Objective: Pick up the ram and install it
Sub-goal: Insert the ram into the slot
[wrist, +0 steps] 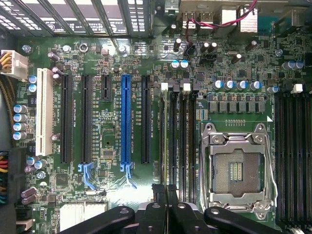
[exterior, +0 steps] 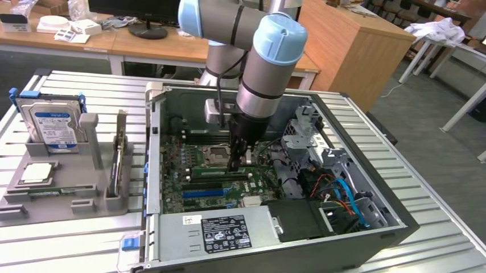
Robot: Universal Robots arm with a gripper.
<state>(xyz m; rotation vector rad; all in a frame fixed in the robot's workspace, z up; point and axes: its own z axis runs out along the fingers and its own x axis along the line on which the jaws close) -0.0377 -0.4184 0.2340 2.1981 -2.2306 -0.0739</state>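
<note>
hard drive (exterior: 52,122): upright in the grey fixture (exterior: 91,170) on the bench (exterior: 76,239), exterior view's left, well apart from the work.
ram (exterior: 216,169): looks to be the green stick on edge in the slot just near of the CPU socket (exterior: 216,153); long axis left-right.
tool (exterior: 241,164): fingers pressed together, the ram's thin edge pinched between them, at the ram's right end.

The arm (exterior: 266,74) hides part of the motherboard's (exterior: 199,173) far side. The pincer (wrist: 165,187) is cut off by the picture's edge, and the ram's thin edge sits between its closed fingers (wrist: 158,195).
</note>
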